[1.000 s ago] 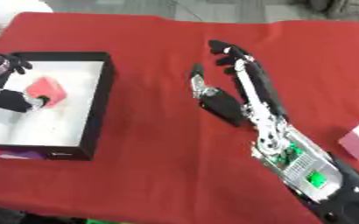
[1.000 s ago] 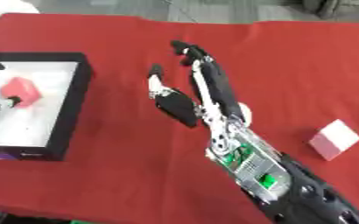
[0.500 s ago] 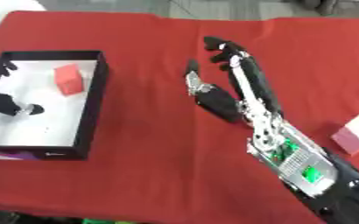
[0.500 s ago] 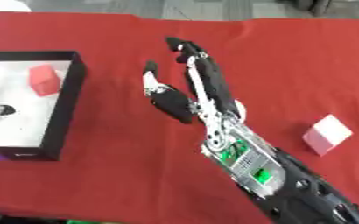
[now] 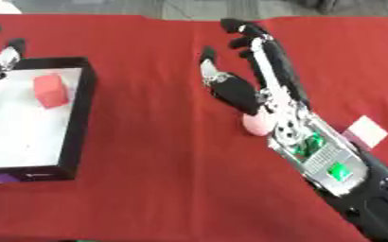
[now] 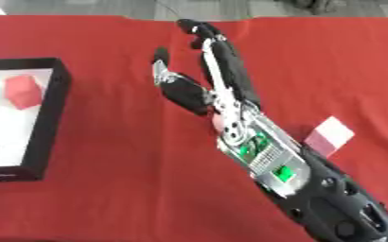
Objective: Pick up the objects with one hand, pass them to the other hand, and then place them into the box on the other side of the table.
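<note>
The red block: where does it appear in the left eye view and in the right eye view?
Left eye view: the red block lies inside the box, at upper left.
Right eye view: nearer the left edge, same corner.
Shared landmark: the right hand, open at upper centre.

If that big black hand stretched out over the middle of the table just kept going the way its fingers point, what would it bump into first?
Probably nothing on the table. The right hand points its curved fingers toward the far edge of the red cloth, and only bare cloth shows ahead. Its height above the cloth is hard to judge.
</note>
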Robot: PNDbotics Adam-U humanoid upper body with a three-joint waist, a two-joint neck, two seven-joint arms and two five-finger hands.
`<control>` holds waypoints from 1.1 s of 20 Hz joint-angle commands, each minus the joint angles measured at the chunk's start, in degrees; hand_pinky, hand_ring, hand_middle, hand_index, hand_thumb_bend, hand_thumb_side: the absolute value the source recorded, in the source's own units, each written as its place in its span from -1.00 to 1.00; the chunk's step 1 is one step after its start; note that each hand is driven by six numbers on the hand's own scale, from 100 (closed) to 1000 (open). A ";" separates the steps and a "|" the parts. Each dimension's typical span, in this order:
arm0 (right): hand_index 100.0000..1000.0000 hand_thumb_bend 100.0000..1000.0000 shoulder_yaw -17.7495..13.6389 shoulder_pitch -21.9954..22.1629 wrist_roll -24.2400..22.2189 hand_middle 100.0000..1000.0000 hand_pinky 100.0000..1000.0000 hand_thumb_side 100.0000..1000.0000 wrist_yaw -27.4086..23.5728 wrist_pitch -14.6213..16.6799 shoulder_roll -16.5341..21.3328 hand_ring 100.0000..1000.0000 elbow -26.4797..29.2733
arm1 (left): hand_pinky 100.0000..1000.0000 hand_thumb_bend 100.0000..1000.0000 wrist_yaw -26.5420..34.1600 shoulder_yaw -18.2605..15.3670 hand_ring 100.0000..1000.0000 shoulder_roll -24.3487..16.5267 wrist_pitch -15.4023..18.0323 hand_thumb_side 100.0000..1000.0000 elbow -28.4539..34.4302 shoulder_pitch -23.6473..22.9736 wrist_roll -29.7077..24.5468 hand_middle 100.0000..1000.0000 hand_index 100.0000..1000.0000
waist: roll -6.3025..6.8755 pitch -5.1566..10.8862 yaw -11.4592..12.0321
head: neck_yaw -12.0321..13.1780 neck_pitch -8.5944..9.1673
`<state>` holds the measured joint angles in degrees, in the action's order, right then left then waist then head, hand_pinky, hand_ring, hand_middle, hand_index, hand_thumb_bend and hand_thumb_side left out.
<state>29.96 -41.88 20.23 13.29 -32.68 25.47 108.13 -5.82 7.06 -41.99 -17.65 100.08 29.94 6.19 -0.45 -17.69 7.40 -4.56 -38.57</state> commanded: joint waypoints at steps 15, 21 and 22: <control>0.81 -1.00 -13.02 6.41 -12.76 0.71 0.58 -0.06 -9.69 -9.69 21.64 0.63 6.46 | 0.79 -0.40 14.31 -7.92 0.42 13.26 0.55 0.72 12.21 -2.49 4.22 0.48 0.56 | -1.76 0.53 -0.31 | -5.37 1.60; 0.82 -1.00 -15.62 11.34 -16.41 0.73 0.61 -0.08 -14.18 -10.33 29.69 0.67 6.46 | 0.80 -0.38 15.37 -7.84 0.42 13.72 0.22 0.60 13.32 -2.66 5.42 0.48 0.55 | -2.39 0.13 -0.20 | -6.67 1.68; 0.82 -1.00 -15.82 12.16 -17.01 0.73 0.62 -0.08 -14.87 -10.47 31.05 0.67 6.46 | 0.80 -0.38 15.42 -7.81 0.42 13.76 0.24 0.58 13.44 -2.70 5.57 0.48 0.55 | -2.46 0.07 -0.20 | -6.81 1.64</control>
<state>15.47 -29.31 3.95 -0.60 -43.06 52.96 113.44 9.13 -0.19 -27.73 -17.45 112.26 26.84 11.40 -3.05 -18.53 7.14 -11.00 -37.59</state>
